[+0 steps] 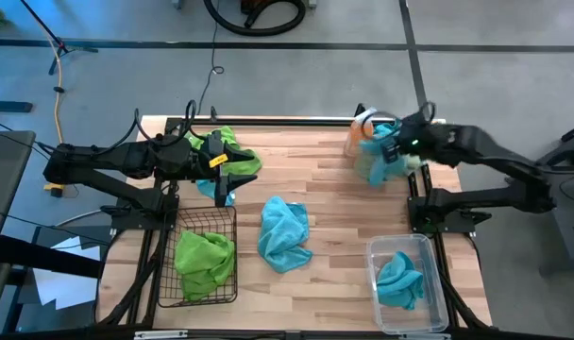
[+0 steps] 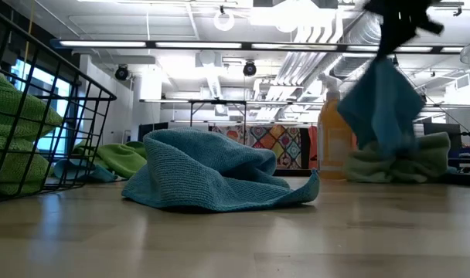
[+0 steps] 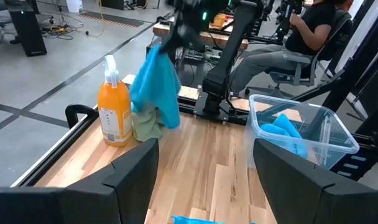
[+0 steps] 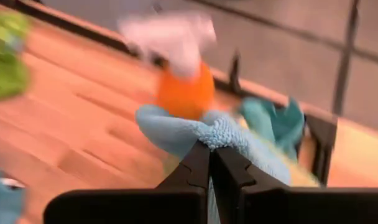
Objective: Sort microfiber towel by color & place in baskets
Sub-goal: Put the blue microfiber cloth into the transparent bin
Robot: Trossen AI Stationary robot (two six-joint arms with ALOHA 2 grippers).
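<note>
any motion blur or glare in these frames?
Right wrist view: spray bottle and table smeared, right gripper sharp. Low view: hanging blue towel blurred, ceiling lights glare. High and left wrist views: mostly sharp.

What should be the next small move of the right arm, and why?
Probably carry the blue towel toward the clear plastic basket. The right gripper is shut on the towel, which hangs above the table beside the orange spray bottle. That basket already holds a blue towel, while the wire basket holds green. The left gripper waits open.
</note>
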